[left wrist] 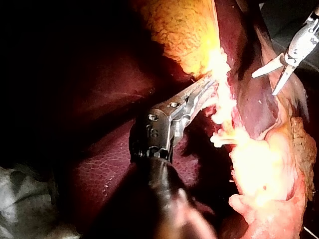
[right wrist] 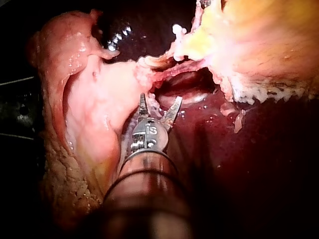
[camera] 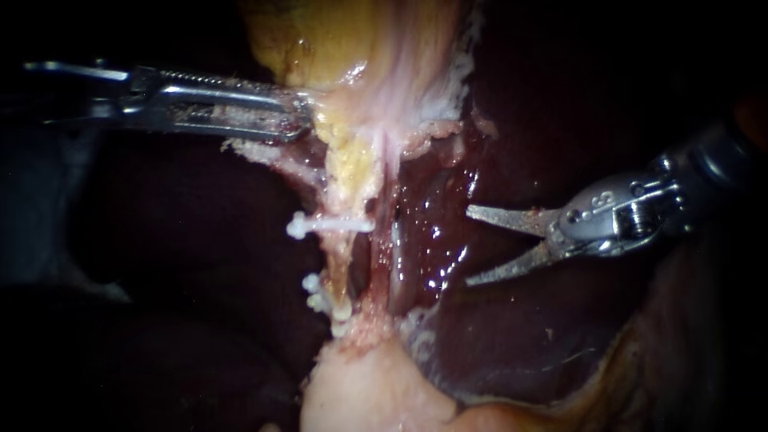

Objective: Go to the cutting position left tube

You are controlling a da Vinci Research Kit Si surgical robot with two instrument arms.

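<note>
Close endoscope view of lit tissue, ringed by darkness on every side. The liver (camera: 520, 336), dark red and wet, is the surface under everything. It fills most of the view and glistens just right of centre. In the left wrist view, pale crumpled material (left wrist: 20, 199) lies beside the liver, back alongside that instrument's shaft. The gallbladder (camera: 320, 40), yellow and pale pink, comes in from 12 o'clock and narrows toward the centre. A pale lump of fatty tissue (camera: 368, 392) sits at 6 o'clock.

The left instrument (camera: 300, 116) reaches in level from about 10 o'clock. Its tool is pinching the gallbladder at its narrow end, with both jaws pressed on it. The right instrument (camera: 469, 246) enters from 3 o'clock. Its tool is a pair of blades spread wide, tips pointing toward 9 o'clock, held over the liver.

The left tube (camera: 344, 260) lies just left of centre. It is a thin yellowish strand whose long axis runs from 12 to 6 o'clock, between the gallbladder's narrow end and the fatty tissue. The blades are well apart from it, on its 3 o'clock side. A white clip (camera: 332, 225) crosses the tube at mid-length, lying 9 to 3. A cluster of white clips (camera: 320, 298) sits near its 6 o'clock end.
</note>
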